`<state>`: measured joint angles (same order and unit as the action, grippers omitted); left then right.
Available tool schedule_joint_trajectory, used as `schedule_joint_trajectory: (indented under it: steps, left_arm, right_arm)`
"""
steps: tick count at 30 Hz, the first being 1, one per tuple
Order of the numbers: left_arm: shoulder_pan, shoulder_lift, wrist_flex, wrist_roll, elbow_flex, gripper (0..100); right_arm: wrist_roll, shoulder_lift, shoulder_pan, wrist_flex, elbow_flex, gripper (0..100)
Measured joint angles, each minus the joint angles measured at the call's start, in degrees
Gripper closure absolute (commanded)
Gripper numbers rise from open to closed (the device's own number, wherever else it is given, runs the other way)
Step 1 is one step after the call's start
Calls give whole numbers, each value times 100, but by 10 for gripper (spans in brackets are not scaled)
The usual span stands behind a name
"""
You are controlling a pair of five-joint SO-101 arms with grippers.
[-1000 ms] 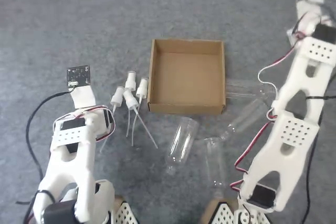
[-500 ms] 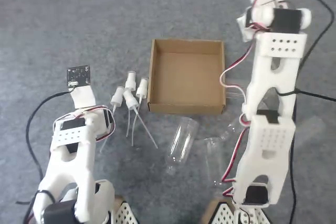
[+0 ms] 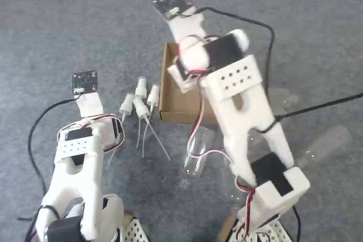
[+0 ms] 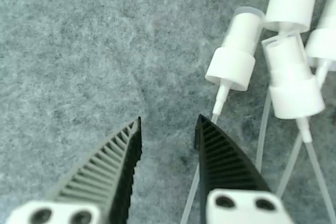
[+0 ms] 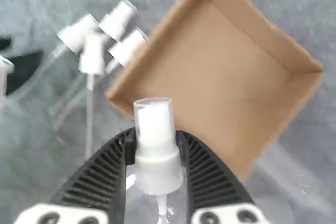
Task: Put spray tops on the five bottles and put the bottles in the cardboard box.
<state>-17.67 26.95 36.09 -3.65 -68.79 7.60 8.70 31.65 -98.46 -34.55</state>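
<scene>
My right gripper (image 5: pixel 155 141) is shut on a white spray top (image 5: pixel 152 114), held upright above the near wall of the cardboard box (image 5: pixel 226 72). In the high view the right arm (image 3: pixel 232 83) reaches across the box (image 3: pixel 165 83) and hides most of it. Several loose spray tops (image 3: pixel 140 97) lie left of the box, also seen as spray tops (image 4: pixel 233 56) just ahead of my open left gripper (image 4: pixel 169 121). That gripper is low over the carpet with nothing between its fingers. A clear bottle (image 3: pixel 195 151) lies on its side in front of the box.
More clear bottles lie on the grey carpet: one bottle (image 3: pixel 229 174) beside the first, another bottle (image 3: pixel 324 141) far right, another bottle (image 3: pixel 282 98) by the box's right side. The left arm (image 3: pixel 79 157) stands at the lower left. Open carpet lies behind the box.
The right arm has swung from the far right edge leftward, now over the box's middle and right part and hiding it. The left arm, spray tops and bottles have stayed put.
</scene>
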Motion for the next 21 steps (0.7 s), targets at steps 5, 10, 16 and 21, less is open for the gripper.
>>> schedule_joint_trajectory:
  steps: [5, 10, 16, 21]
  left_arm:
    - [0, 0, 0, 0, 0, 848]
    - [0, 0, 0, 0, 0, 848]
    - [0, 0, 0, 0, 0, 848]
    - [0, 0, 0, 0, 0, 848]
  right_arm:
    - [-1081, 607, 325, 598, 9, 981]
    - [-2092, 1134, 571, 1064, 35, 980]
    - [-2725, 1679, 765, 1600, 35, 980]
    - [-3156, 2022, 932, 1969, 35, 882]
